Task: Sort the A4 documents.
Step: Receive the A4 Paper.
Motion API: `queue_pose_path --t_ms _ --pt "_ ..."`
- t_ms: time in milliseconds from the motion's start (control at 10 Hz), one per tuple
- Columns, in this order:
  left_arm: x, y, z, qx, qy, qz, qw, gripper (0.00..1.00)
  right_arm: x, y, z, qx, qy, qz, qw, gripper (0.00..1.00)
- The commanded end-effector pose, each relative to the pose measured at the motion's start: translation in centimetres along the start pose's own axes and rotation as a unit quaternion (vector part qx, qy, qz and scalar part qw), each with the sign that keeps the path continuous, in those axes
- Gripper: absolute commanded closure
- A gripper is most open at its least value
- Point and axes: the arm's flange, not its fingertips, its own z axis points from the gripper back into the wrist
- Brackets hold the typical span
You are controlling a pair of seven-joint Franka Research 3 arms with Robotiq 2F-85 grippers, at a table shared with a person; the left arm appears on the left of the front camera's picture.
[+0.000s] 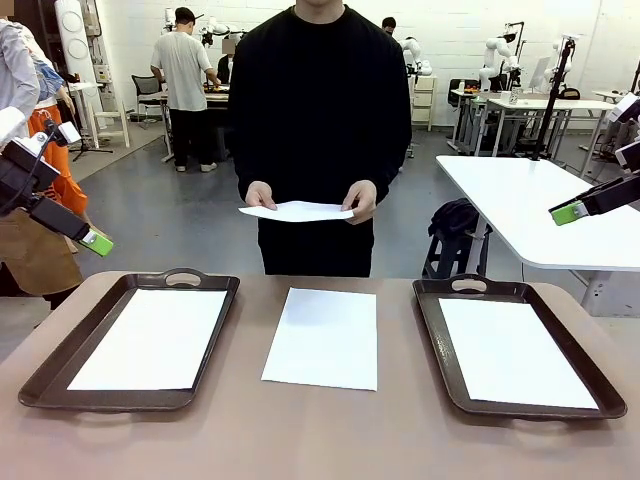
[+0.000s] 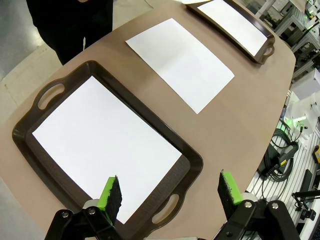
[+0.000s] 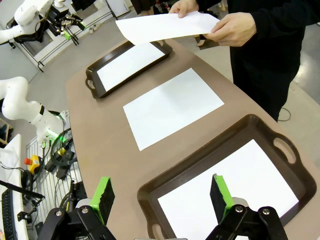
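Note:
Across the table a person holds one A4 document [image 1: 296,211] flat in both hands, also seen as the held sheet [image 3: 165,26]. A second document [image 1: 320,338] lies on the bare table between the trays. The left tray [image 1: 60,360] and the right tray [image 1: 440,340] each carry a white sheet [image 1: 150,338] [image 1: 515,350]. My left gripper [image 1: 97,241] hangs open, high over the table's left edge, above its tray [image 2: 30,150]. My right gripper [image 1: 568,212] is open too, raised at the far right above the other tray [image 3: 200,160]. Neither holds anything.
The brown table [image 1: 330,440] has rounded corners, and the person [image 1: 320,110] stands close to its far edge. A white table [image 1: 530,200] stands behind on the right. Cables and equipment [image 2: 280,155] lie on a slatted metal stand beside the table.

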Motion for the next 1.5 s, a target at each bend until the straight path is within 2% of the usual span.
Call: queue_pose_path --t_ms 0,1400 --pt "-0.09 0.06 0.08 -0.002 -0.001 -0.003 1.000 0.00 0.11 -0.06 -0.11 -0.002 -0.001 0.001 1.000 0.00" --pt "-0.09 0.06 0.08 -0.002 -0.001 -0.003 1.000 0.00 0.11 -0.06 -0.11 -0.002 -0.001 0.001 1.000 0.00"
